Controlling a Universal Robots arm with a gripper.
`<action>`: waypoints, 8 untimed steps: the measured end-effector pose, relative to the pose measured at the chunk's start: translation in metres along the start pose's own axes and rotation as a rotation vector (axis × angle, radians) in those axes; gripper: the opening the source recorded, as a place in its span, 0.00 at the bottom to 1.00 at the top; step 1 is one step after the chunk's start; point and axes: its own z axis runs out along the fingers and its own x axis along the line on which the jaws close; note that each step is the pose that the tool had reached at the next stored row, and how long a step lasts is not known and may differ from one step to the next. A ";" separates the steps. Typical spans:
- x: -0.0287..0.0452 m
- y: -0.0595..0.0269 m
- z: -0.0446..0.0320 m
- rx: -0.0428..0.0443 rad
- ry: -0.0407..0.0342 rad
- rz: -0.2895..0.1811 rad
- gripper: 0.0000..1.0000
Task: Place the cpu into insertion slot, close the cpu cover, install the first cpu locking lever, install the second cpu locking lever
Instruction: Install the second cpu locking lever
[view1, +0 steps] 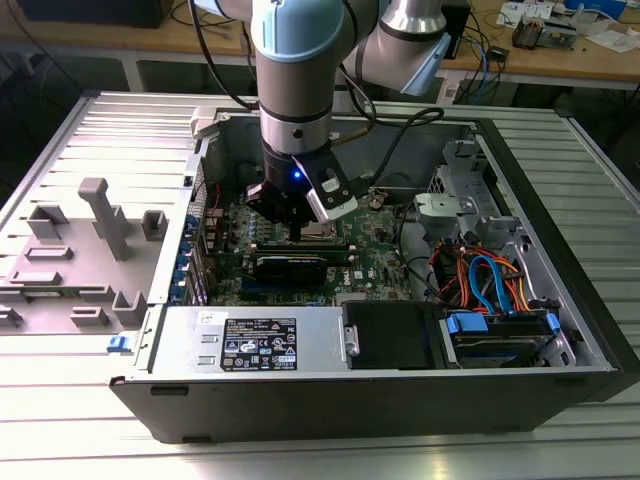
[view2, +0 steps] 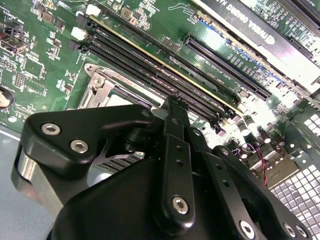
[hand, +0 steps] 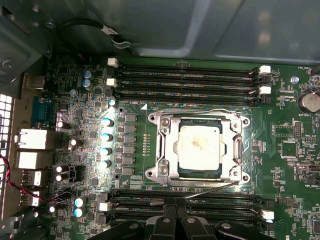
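Cpu (hand: 199, 149) is seated in the insertion slot (hand: 161, 150), cpu cover (hand: 235, 150) shut over it. Fingers (hand: 175, 216) are pinched together at a locking lever (hand: 210, 189); pressing it down seems due.

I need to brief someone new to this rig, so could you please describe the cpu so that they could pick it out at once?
In the first wrist view, start with the green motherboard, then find the two banks of long black memory slots. Between them sits the silvery cpu cover, a metal frame. The cpu is the pale square plate showing through its window, the only smooth, blank metal square among the components.
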 end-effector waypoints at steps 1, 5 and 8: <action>0.0000 0.0000 0.0000 0.0000 0.0000 0.000 0.11; 0.0001 0.0000 0.0001 -0.0002 0.0000 0.000 0.11; 0.0002 -0.0001 0.0006 -0.0034 0.0003 0.000 0.11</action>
